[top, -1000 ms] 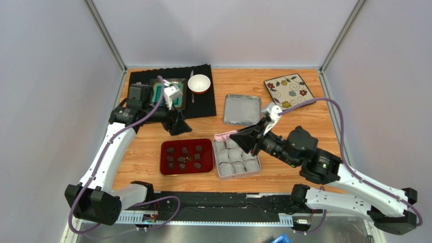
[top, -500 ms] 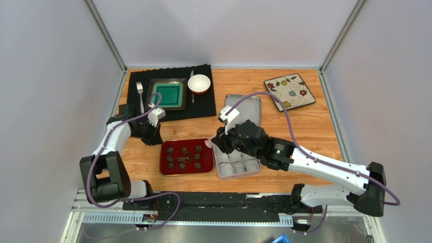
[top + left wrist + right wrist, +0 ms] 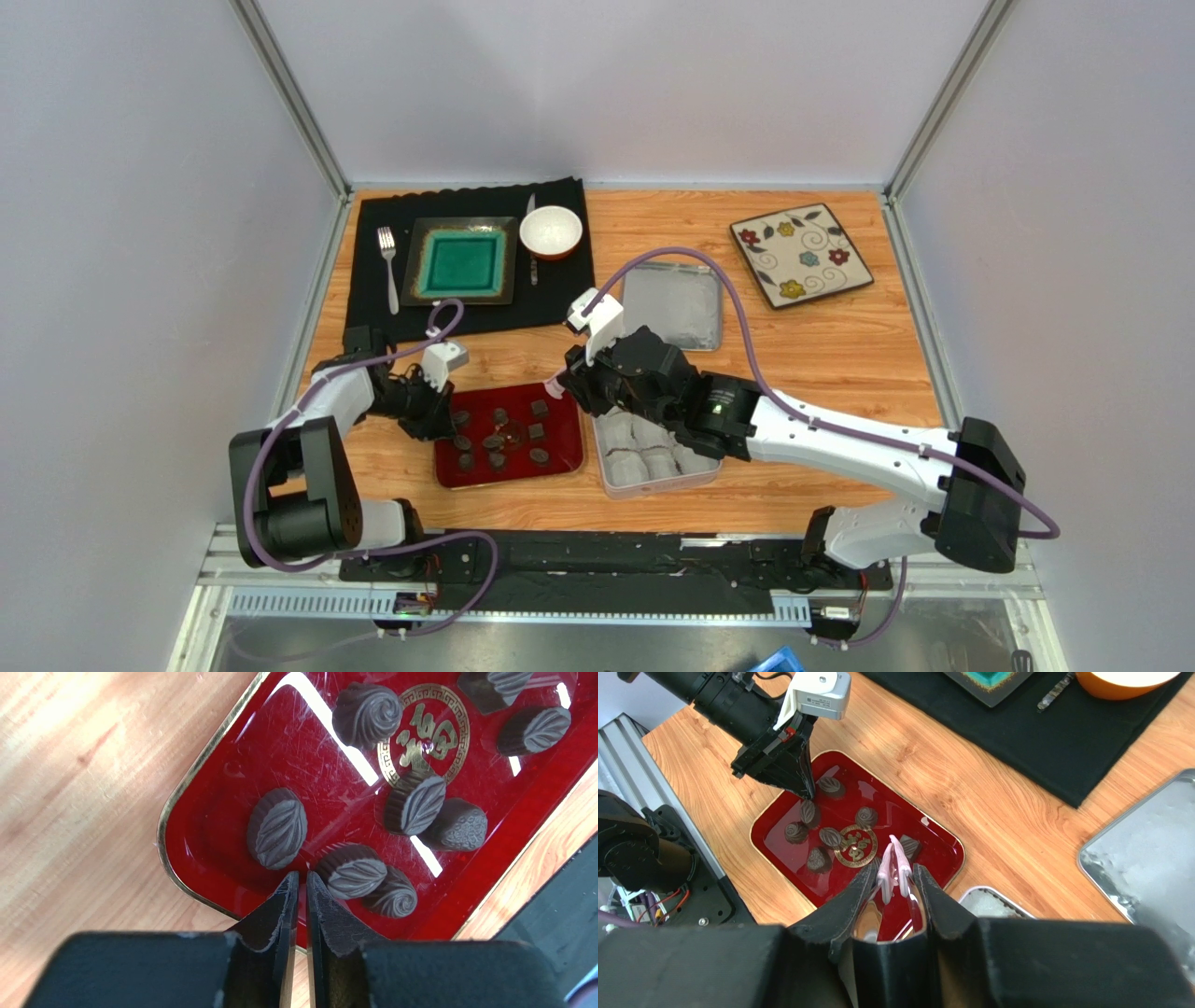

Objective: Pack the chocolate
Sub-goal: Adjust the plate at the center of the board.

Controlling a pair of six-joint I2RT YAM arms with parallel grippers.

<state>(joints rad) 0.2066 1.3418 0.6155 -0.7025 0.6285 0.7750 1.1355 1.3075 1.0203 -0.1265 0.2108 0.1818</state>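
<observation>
Several small dark chocolate point(image 3: 498, 441) pieces lie on a red tray point(image 3: 564, 457). In the left wrist view a ribbed oval chocolate point(image 3: 277, 827) sits just beyond my fingertips. My left gripper point(image 3: 300, 878) is shut with nothing in it, low over the near-left rim of the tray point(image 3: 163, 833). My right gripper point(image 3: 895, 875) is shut on pink tongs point(image 3: 893, 859), whose tips hang over the right end of the tray point(image 3: 934, 850) by a chocolate point(image 3: 908, 845). The tin point(image 3: 659, 486) with white paper cups stands right of the tray, partly under my right arm.
A black mat point(image 3: 561, 287) at the back left carries a teal plate point(image 3: 459, 261), a fork point(image 3: 387, 252) and a white bowl point(image 3: 550, 230). The tin's lid point(image 3: 685, 311) lies behind the tin. A floral plate point(image 3: 800, 254) sits at the back right.
My left gripper came down from the mat to the tray's left end and closed. My right arm carried the tongs leftward from over the tin to the tray's right end.
</observation>
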